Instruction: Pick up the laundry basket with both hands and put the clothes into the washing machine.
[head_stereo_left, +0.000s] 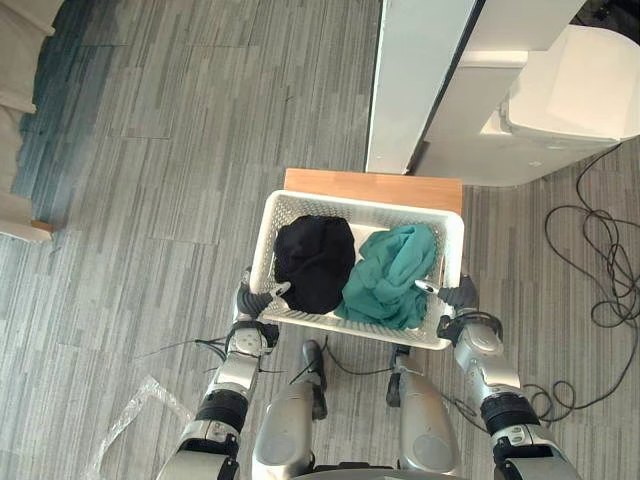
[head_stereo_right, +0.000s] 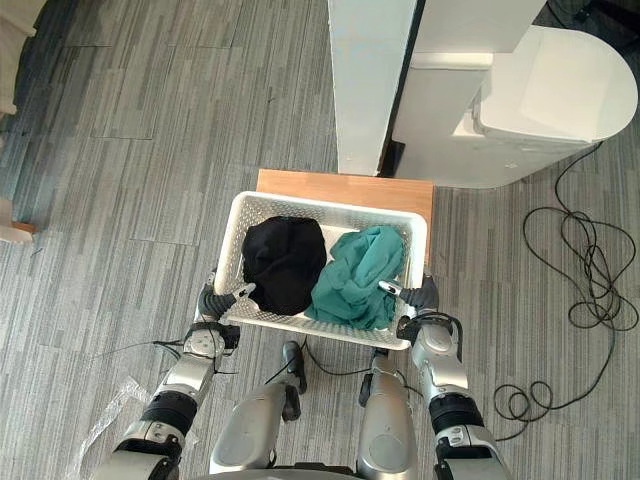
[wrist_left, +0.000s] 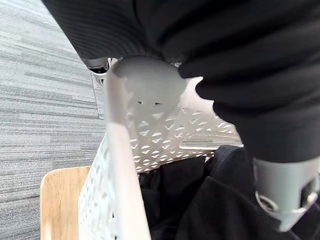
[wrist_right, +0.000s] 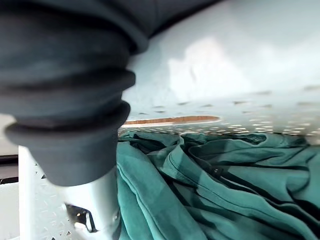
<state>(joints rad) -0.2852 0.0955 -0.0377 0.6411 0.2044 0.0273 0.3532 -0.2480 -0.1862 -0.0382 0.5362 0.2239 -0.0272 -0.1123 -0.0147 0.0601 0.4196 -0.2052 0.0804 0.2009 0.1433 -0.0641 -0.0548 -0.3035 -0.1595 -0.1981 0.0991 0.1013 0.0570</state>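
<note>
A white perforated laundry basket (head_stereo_left: 360, 207) sits over a small wooden stool (head_stereo_left: 370, 186). Inside lie a black garment (head_stereo_left: 315, 260) on the left and a teal garment (head_stereo_left: 390, 275) on the right. My left hand (head_stereo_left: 255, 305) grips the basket's near left corner, its thumb (wrist_left: 285, 195) hooked inside over the black garment (wrist_left: 215, 210). My right hand (head_stereo_left: 455, 297) grips the near right corner, its thumb (wrist_right: 95, 210) inside above the teal garment (wrist_right: 210, 185). The white washing machine (head_stereo_left: 570, 85) stands at the far right.
A tall white panel (head_stereo_left: 410, 80) rises just behind the stool, left of the washing machine. Crumpled clear plastic (head_stereo_left: 130, 420) lies on the grey floor at the near left. Beige furniture (head_stereo_left: 20, 60) lines the far left edge.
</note>
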